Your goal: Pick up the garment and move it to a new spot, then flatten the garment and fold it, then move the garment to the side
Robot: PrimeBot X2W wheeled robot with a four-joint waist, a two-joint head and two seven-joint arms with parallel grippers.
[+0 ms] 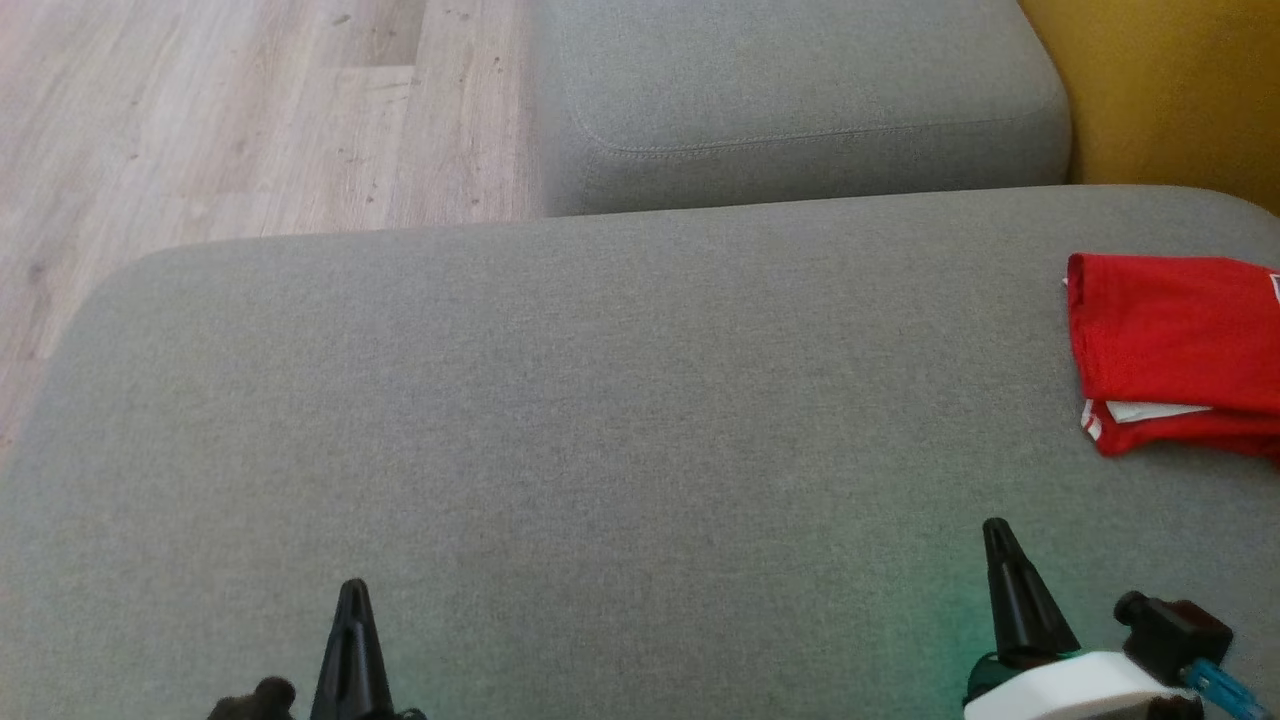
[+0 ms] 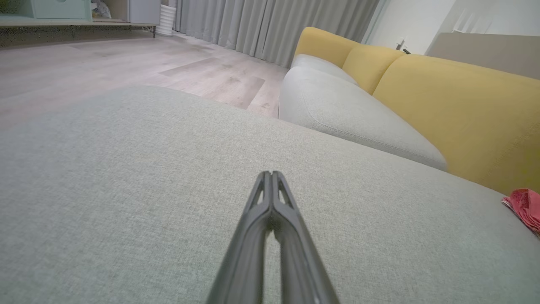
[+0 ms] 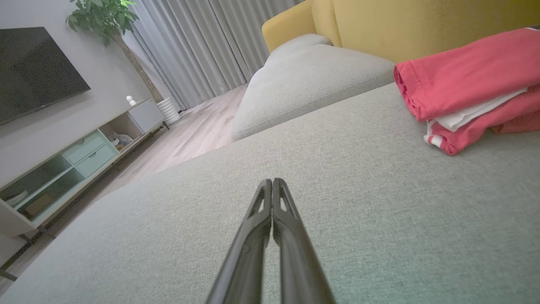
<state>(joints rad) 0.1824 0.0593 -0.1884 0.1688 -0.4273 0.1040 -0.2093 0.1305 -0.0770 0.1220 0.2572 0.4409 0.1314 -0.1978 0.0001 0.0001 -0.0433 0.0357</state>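
The garment [image 1: 1170, 345] is a red T-shirt lying folded at the right edge of the grey sofa cushion [image 1: 600, 420], with white fabric and striped trim showing between its layers. The right wrist view shows it as a red bundle [image 3: 468, 84] up and to the right of my right gripper [image 3: 272, 181]. It peeks in at the far right of the left wrist view [image 2: 525, 207]. My right gripper [image 1: 995, 528] is shut and empty, below and left of the garment, apart from it. My left gripper [image 1: 352, 590] is shut and empty near the cushion's front left, its fingertips pressed together [image 2: 271, 174].
A second grey seat cushion [image 1: 800, 90] lies beyond, with yellow backrests [image 2: 455, 105] to the right. Wooden floor [image 1: 240, 110] lies off the cushion's far left edge. A TV stand [image 3: 76, 164], a potted plant and grey curtains [image 3: 202, 46] stand across the room.
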